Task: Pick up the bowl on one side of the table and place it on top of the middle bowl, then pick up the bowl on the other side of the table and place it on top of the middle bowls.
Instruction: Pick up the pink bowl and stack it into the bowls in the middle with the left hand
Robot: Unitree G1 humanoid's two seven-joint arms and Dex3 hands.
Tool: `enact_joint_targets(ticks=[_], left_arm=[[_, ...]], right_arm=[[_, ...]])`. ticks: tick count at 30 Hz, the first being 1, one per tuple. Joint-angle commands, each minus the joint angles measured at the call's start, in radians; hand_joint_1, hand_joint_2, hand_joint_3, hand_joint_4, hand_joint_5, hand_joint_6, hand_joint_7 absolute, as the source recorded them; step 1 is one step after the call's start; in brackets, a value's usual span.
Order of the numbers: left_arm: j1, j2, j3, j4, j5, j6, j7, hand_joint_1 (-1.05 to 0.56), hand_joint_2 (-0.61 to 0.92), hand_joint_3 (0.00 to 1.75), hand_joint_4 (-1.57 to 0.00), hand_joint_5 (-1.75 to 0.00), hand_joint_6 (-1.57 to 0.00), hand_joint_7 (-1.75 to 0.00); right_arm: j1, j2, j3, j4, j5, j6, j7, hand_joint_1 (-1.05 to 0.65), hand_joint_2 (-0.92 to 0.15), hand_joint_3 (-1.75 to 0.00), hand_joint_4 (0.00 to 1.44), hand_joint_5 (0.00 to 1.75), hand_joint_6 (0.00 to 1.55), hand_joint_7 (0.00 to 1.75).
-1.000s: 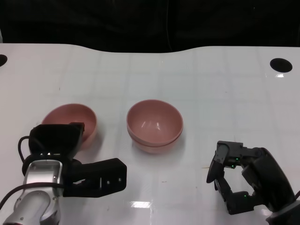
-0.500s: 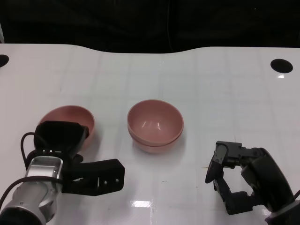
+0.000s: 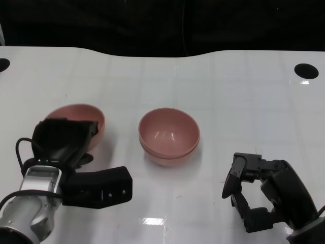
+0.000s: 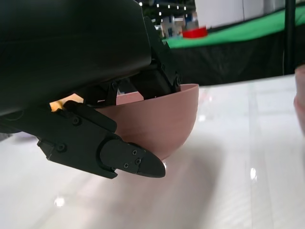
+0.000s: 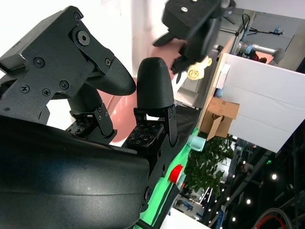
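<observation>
**Head view: left hand on the side bowl**

Nearest me, my right hand [image 3: 254,195] rests empty, fingers closed. My left hand [image 3: 63,145] grips the left bowl [image 3: 81,116], tilted. The stacked middle bowls [image 3: 168,133] sit mid-table [image 3: 228,91].

Silver left forearm [image 3: 30,211] with black cable, black screw-studded left hand [image 3: 63,147] and right hand [image 3: 254,195].

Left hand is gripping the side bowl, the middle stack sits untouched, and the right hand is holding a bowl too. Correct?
Not quite. The right hand holds nothing, as the head view shows. The rest stands: the left hand grips the side bowl, and the middle stack sits untouched.
</observation>
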Motion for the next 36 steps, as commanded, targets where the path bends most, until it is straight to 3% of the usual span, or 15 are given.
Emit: enact_joint_targets(ticks=[1,3,6,8,13,17,21,28,32,36], left_arm=[[0.015,0.035,0.018,-0.088,-0.002,0.013,-0.032,-0.31,0.91,0.05,-0.79,-1.75,-0.96,-0.55],[0.023,0.042,0.023,-0.143,-0.008,0.004,-0.045,-0.31,0.91,0.04,-0.8,-1.75,-0.99,-0.52],[0.033,0.054,0.034,-0.25,-0.025,-0.025,-0.081,-0.26,0.92,0.05,-0.83,-1.75,-0.74,-1.39],[0.035,0.061,0.038,-0.301,-0.036,-0.049,-0.102,-0.24,0.92,0.08,-0.85,-1.75,-0.69,-1.6],[0.016,0.079,0.042,-0.327,-0.075,-0.188,-0.105,-0.22,0.92,0.21,-0.87,-1.75,-0.69,-1.71],[-0.026,0.089,0.039,-0.296,-0.107,-0.311,-0.118,-0.24,0.73,0.61,-0.86,-1.75,-0.7,-1.71],[-0.074,0.095,0.032,-0.224,-0.12,-0.454,-0.09,-0.25,0.67,0.69,-0.87,-1.75,-0.71,-1.71],[-0.134,0.075,0.013,-0.149,-0.097,-0.556,-0.089,-0.29,0.66,0.62,-0.86,-1.75,-0.69,-1.7],[-0.162,0.048,-0.011,-0.119,-0.081,-0.562,-0.102,-0.32,0.77,0.39,-0.86,-1.75,-0.74,-1.57],[-0.193,0.021,-0.043,-0.068,-0.064,-0.555,-0.127,-0.31,0.85,0.28,-0.84,-1.75,-0.68,-1.66]], right_arm=[[0.002,-0.003,-0.011,0.0,0.012,-0.004,-0.003,-0.07,-0.27,-1.56,0.89,1.72,0.86,1.36],[0.003,-0.003,-0.01,-0.001,0.007,-0.003,-0.005,-0.07,-0.27,-1.55,0.89,1.72,0.86,1.36],[0.001,-0.003,-0.01,0.002,-0.002,-0.007,-0.009,-0.07,-0.28,-1.56,0.89,1.73,0.87,1.36],[-0.002,-0.003,-0.009,0.006,-0.006,-0.007,-0.012,-0.08,-0.28,-1.56,0.89,1.73,0.86,1.36],[-0.012,0.001,-0.009,0.02,-0.012,-0.014,-0.018,-0.07,-0.27,-1.56,0.89,1.72,0.86,1.36],[-0.02,0.005,-0.012,0.032,-0.011,-0.019,-0.02,-0.06,-0.27,-1.57,0.89,1.72,0.86,1.36],[-0.03,0.006,-0.013,0.047,-0.005,-0.023,-0.016,-0.07,-0.26,-1.57,0.9,1.71,0.87,1.36],[-0.036,0.006,-0.009,0.058,-0.01,-0.024,-0.019,-0.06,-0.28,-1.56,0.9,1.72,0.86,1.35],[-0.032,0.002,-0.01,0.057,-0.013,-0.026,-0.02,-0.06,-0.29,-1.55,0.89,1.72,0.86,1.36],[-0.034,0.002,-0.011,0.062,-0.011,-0.037,-0.018,-0.05,-0.28,-1.54,0.89,1.72,0.85,1.36]])
